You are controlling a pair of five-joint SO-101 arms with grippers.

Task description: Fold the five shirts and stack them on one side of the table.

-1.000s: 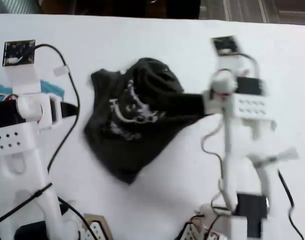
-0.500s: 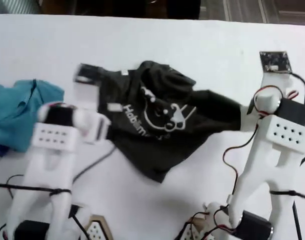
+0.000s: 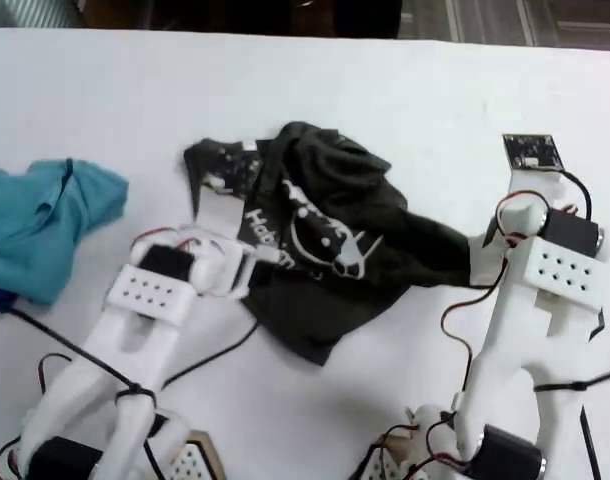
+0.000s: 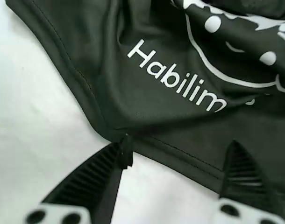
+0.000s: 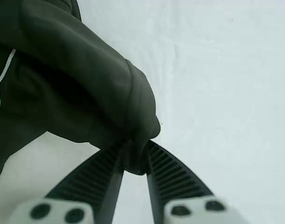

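Garments: black fabric shirt (image 3: 325,240) with white lettering and a cartoon print, crumpled at the centre of the high view; teal fabric shirt (image 3: 45,225), bunched at the left edge, well apart from the black one.
Surface: flat white table (image 3: 385,80), bearing both.
Left gripper (image 4: 180,147): lower left of the black fabric shirt in the high view; jaws spread wide, gripping nothing, one black ribbed fingertip (image 4: 125,144) touching the stitched hem, the other overlapping the fabric.
Right gripper (image 5: 135,156): centre right of the high view; jaws pinched tight on a rolled fold at the black fabric shirt's right-hand end.
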